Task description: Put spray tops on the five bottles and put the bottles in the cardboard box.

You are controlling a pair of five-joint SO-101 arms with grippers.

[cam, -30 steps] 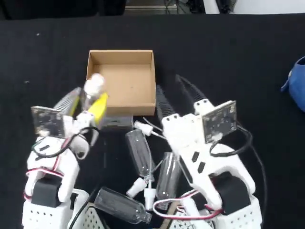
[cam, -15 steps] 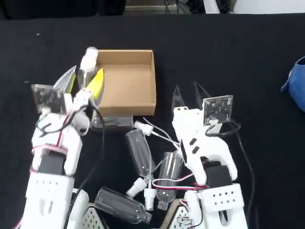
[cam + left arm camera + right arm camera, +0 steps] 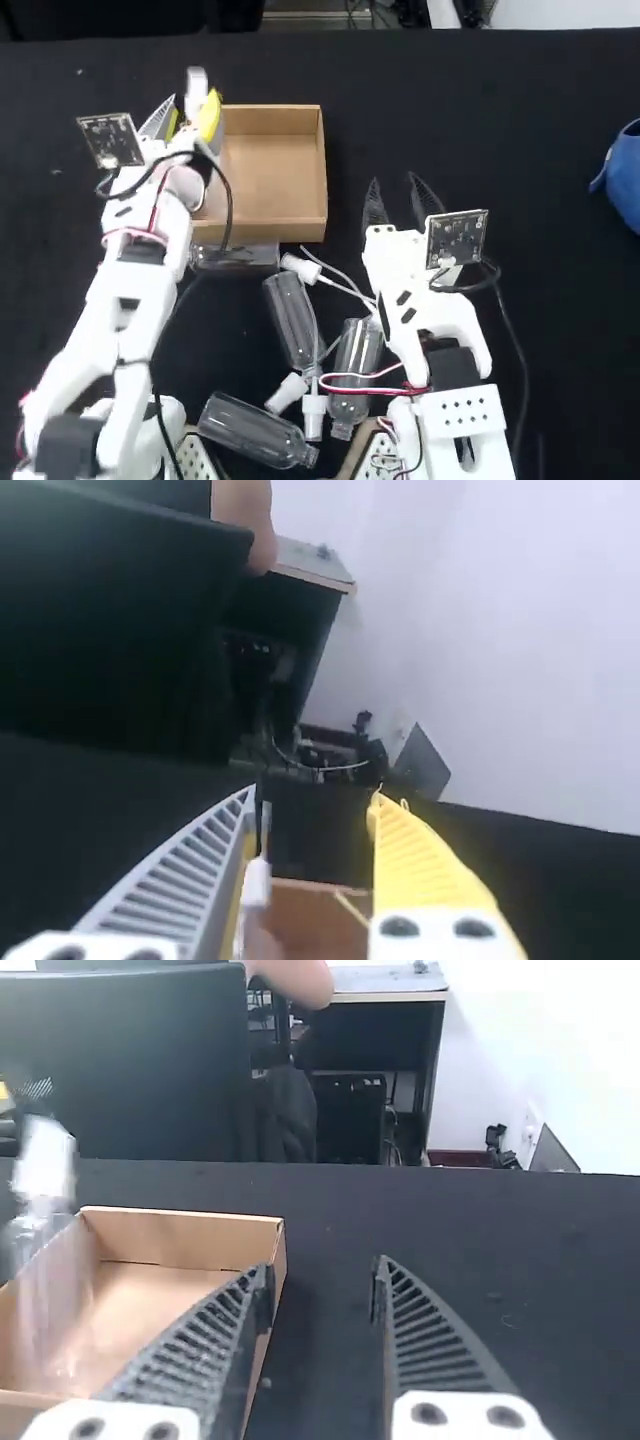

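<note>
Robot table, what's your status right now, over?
Left gripper shut on bottle with spray top, at far corner of cardboard box. Right gripper open, beside box. Three loose bottles near arm bases, off the path.

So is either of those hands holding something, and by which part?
The left hand holds a bottle by its clear body, just below the white spray top. The right hand is open and empty.
</note>
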